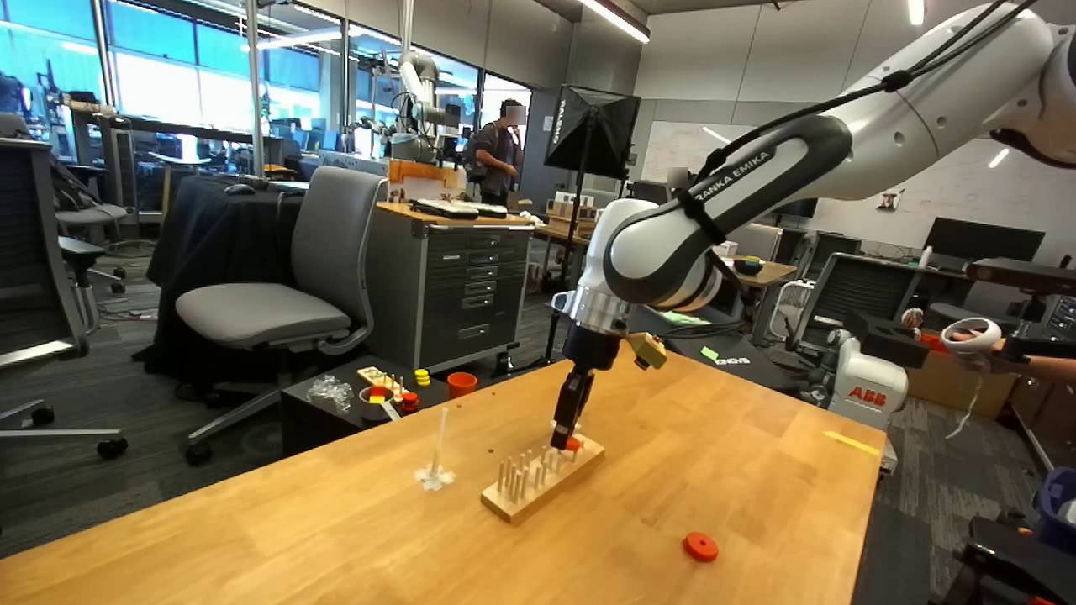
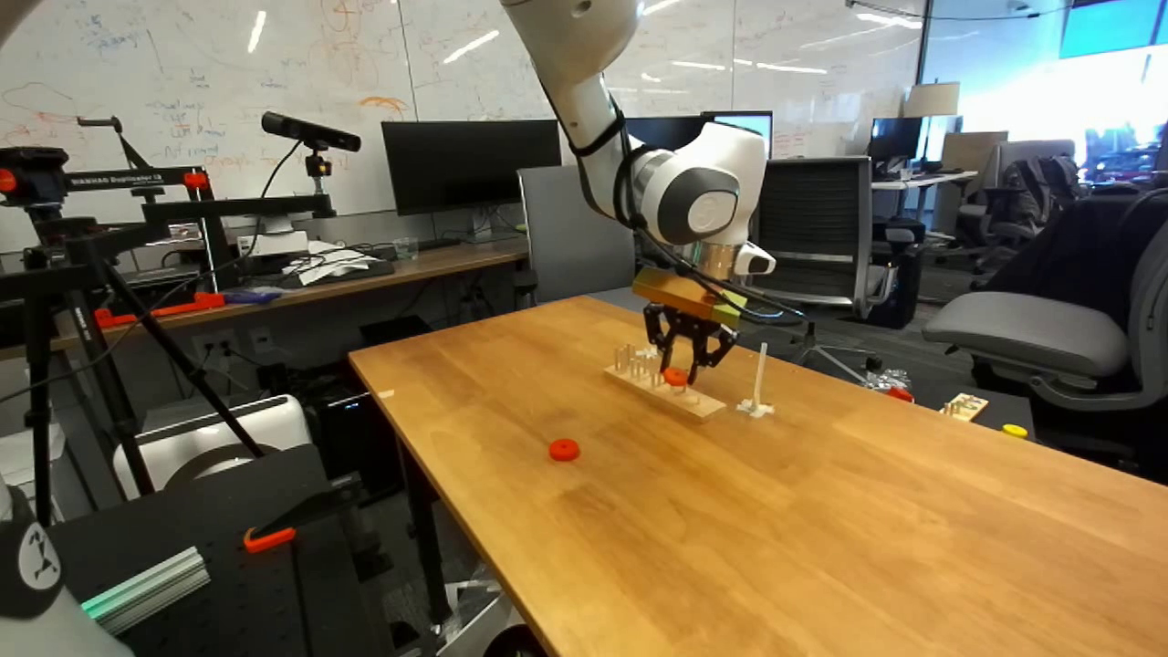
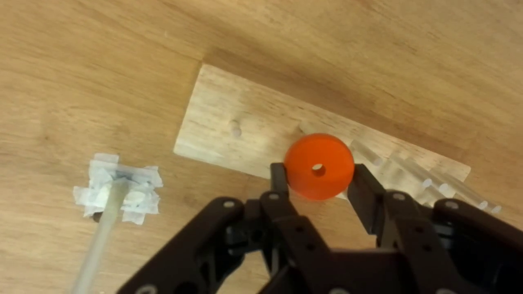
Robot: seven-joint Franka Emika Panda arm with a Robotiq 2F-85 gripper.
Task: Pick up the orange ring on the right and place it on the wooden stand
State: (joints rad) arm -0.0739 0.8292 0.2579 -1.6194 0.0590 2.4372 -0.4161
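Note:
My gripper (image 3: 320, 176) is shut on the orange ring (image 3: 318, 187), one fingertip on each side of its rim. The ring lies nearly flat in the grip, over the pale wooden stand (image 3: 212, 110). In both exterior views the ring (image 1: 573, 444) (image 2: 675, 376) is at or just above the pegs of the stand (image 1: 559, 486) (image 2: 701, 405). Something pale shows through the ring's hole; I cannot tell whether it is a peg tip or the base. A short peg (image 3: 236, 130) stands left of the ring, taller pegs (image 3: 445, 185) to its right.
A second orange ring (image 1: 700, 547) (image 2: 564, 449) lies on the wooden table (image 1: 353, 538). A thin upright rod (image 1: 440, 445) (image 2: 760, 379) is taped to the table beside the stand; it also shows in the wrist view (image 3: 100, 237). A low black table (image 1: 303, 428) holds small parts.

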